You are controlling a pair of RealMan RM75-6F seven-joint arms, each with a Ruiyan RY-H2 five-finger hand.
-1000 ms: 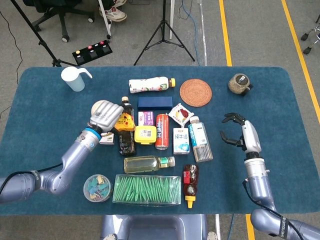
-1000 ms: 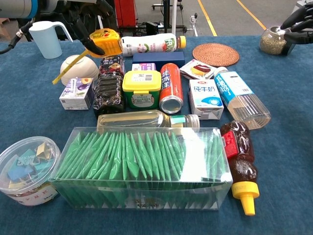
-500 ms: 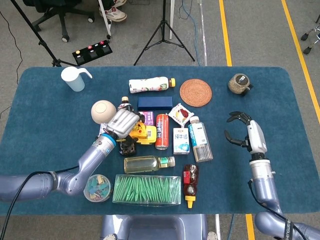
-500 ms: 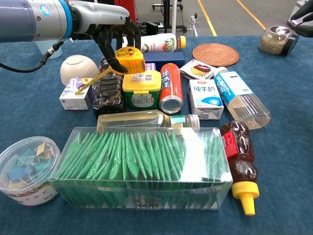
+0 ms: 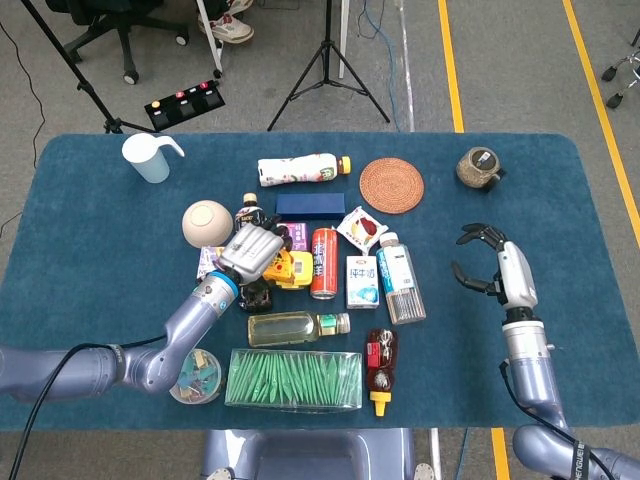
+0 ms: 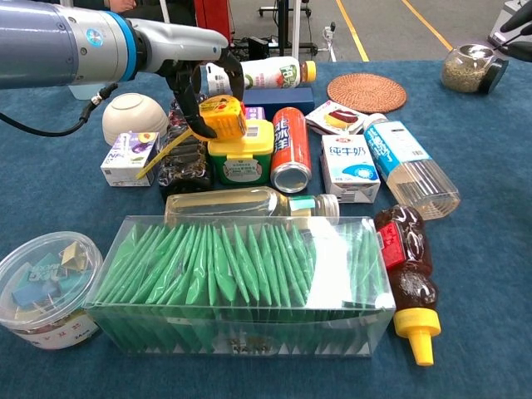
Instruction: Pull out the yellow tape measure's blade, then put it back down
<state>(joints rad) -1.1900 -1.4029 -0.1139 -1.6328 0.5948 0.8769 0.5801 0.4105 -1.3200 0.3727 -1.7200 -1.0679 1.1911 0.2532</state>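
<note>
My left hand [image 6: 199, 71] has its fingers closed around the tape measure [image 6: 220, 115], blade [image 6: 166, 150] out, just above the yellow-lidded box [image 6: 241, 150]. I'd lower it gently onto the box, then release. My right hand [image 5: 490, 265] hangs spread, holding nothing.

Robot's left hand [image 6: 202, 81] grips yellow tape measure [image 6: 221, 115], yellow blade [image 6: 166, 152] extended down-left across dark ribbed bottle [image 6: 184, 158]. Tape measure sits just above yellow-lidded green container [image 6: 241, 151]. Right of container: red drink can [image 6: 290, 149], then white milk carton [image 6: 350, 168], then clear plastic bottle with blue label [image 6: 406, 169]. Near edge: clear box of green sachets [image 6: 241, 287]; tub of coloured binder clips [image 6: 46, 287] at near left. Far right: woven round coaster [image 6: 366, 91], glass jar [image 6: 470, 69]. Right hand barely visible at top right corner [image 6: 519, 21].
</note>
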